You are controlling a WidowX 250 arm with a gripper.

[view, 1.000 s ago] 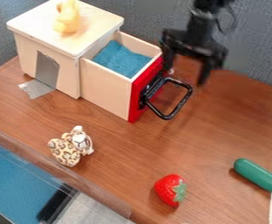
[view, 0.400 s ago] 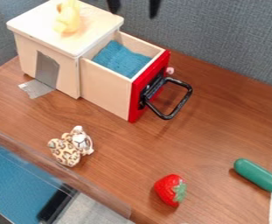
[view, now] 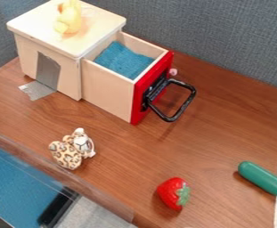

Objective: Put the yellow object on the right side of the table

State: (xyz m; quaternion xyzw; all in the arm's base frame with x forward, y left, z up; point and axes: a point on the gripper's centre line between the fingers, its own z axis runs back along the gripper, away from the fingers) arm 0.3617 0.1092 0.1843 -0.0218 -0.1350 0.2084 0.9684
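Whether the claw is open, closed or gripping anything cannot be told. In the camera view, the small yellow toy figure sits atop the pale wooden box, above the brown wooden surface.

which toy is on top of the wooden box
The yellow figurine, on the box top; the strawberry, spotted plush and green cylinder sit on the table.

figurine, on box, rear left of desk; cloth, in drawer at box's right; plush toy, before box; strawberry, right of plush toy; cucumber, right of strawberry.
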